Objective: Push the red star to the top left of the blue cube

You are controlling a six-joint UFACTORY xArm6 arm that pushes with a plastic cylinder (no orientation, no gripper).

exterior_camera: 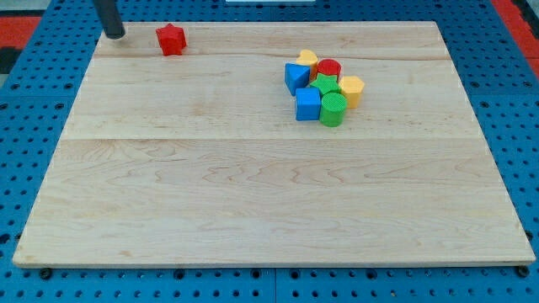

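The red star [171,39] lies near the view's top left of the wooden board [253,185]. My tip [114,35] stands to the left of the star, a short gap apart from it. The blue cube [308,104] sits in a cluster right of centre near the top, far to the right of the star. Around it are a blue angular block [296,77], a yellow block [307,59], a red cylinder [328,70], a green star [324,85], a yellow hexagon [351,88] and a green cylinder [333,109].
The board lies on a blue pegboard surface [25,118]. A red area [21,21] shows at the view's top left corner and another [518,17] at the top right.
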